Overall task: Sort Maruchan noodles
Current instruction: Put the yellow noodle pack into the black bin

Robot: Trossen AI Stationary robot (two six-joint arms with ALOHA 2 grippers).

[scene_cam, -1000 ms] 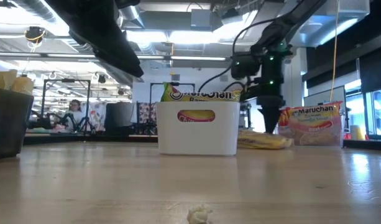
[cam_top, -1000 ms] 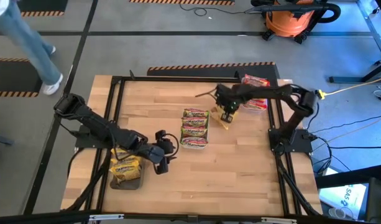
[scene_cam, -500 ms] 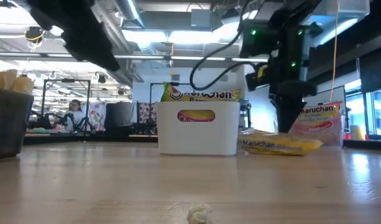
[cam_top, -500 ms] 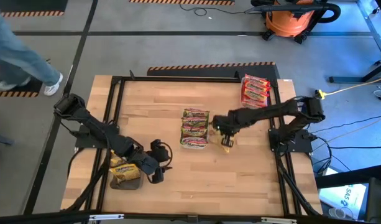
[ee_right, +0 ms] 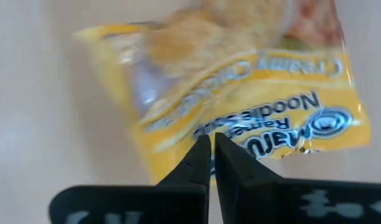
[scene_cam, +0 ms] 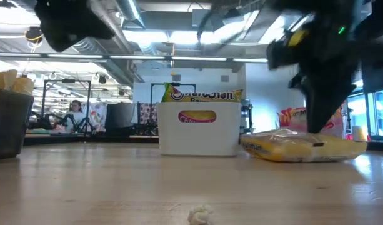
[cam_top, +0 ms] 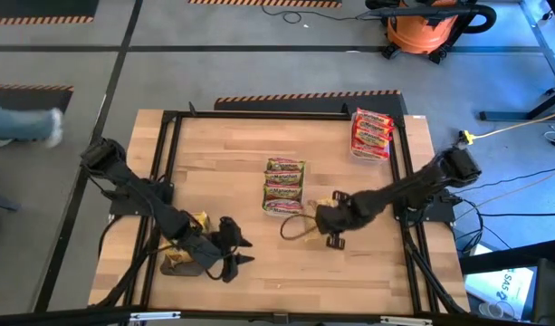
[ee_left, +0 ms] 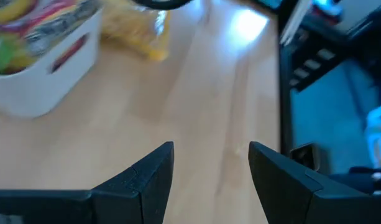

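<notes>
A yellow Maruchan noodle packet lies about level under my right gripper, which is shut on it near the table's middle, just right of the white bin holding green packets. In the low view the packet sits at tabletop height; I cannot tell whether it touches the wood. More yellow packets fill the dark tray at near left. Red packets lie at far right. My left gripper hangs open beside the dark tray, nothing between its fingers. My right gripper pinches the yellow packet between its two fingers at the wrapper's edge beside the printed name. The fingers come from above, pointing steeply down. The packet lies nearly flat below them and reaches mostly toward the table's left.
Black frame rails run along the table's left, right and far sides. A small crumb lies near the front edge. An orange vacuum and a walking person's foot are on the floor beyond the table.
My right gripper has swept from just right of the white bin straight toward the table's near edge, bringing the yellow packet along, and has turned about as it went. My left gripper has moved toward the near edge and rolled, staying open.
</notes>
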